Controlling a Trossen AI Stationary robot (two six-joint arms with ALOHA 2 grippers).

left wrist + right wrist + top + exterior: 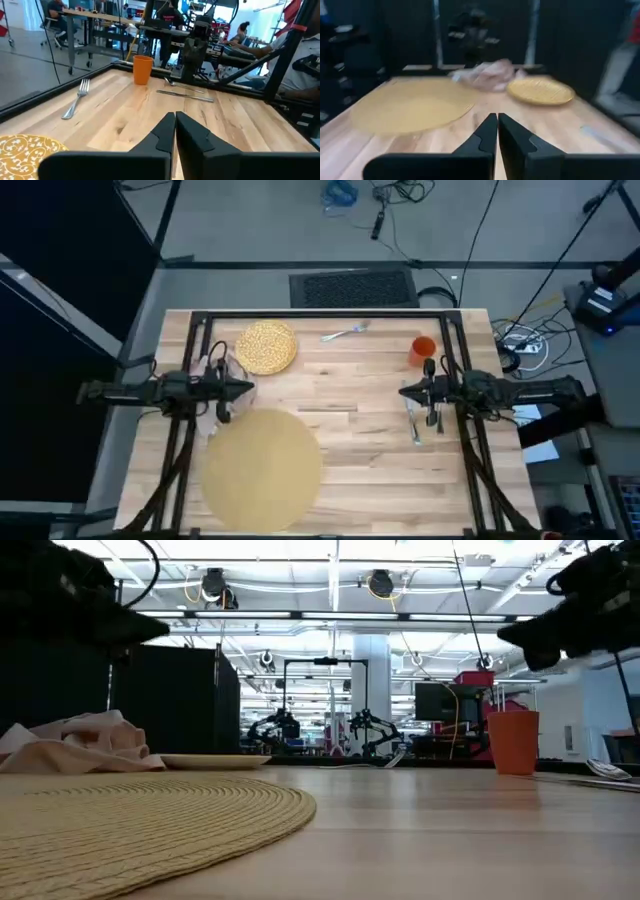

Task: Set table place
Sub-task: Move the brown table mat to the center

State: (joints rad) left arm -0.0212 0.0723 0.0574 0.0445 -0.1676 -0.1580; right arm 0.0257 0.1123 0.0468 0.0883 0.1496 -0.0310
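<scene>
From above, the left arm hides most of the crumpled napkin (222, 370). The knife and spoon (415, 423) beneath the right gripper (404, 391) are too small to tell apart. The round placemat (262, 470) is just above the bottom edge. The right wrist view is blurred throughout.

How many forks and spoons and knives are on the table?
3: a fork near the far edge, and two pieces beside the right hand, partly hidden.
</scene>
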